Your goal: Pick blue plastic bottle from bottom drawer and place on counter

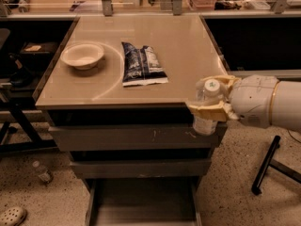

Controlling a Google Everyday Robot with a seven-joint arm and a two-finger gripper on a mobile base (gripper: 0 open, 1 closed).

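Gripper (207, 100) is at the right of the frame, at the counter's (181, 44) near right corner, with its tan fingers (205, 110) pinching the blue plastic bottle (205, 125) around its upper body. Bottle is upright, white cap on top, roughly level with the counter edge. Its lower body hangs in front of the right end of the top drawer (131, 138). Can't tell if it touches the cabinet. It's not resting on the counter.

Containers:
- Bottom drawer (141, 206) is pulled out at bottom centre, only flat grey floor showing. Its front is cut off by the frame's lower edge.
- Bowl (83, 55) sits upper left on the counter, only its pale inside showing.
- Dark-blue pouch (141, 65) lies flat mid-counter, right of the bowl and apart from it.

Middle drawer (141, 168) is closed. The fingers hide the bottle's label band. The arm (263, 100) runs off the right edge.
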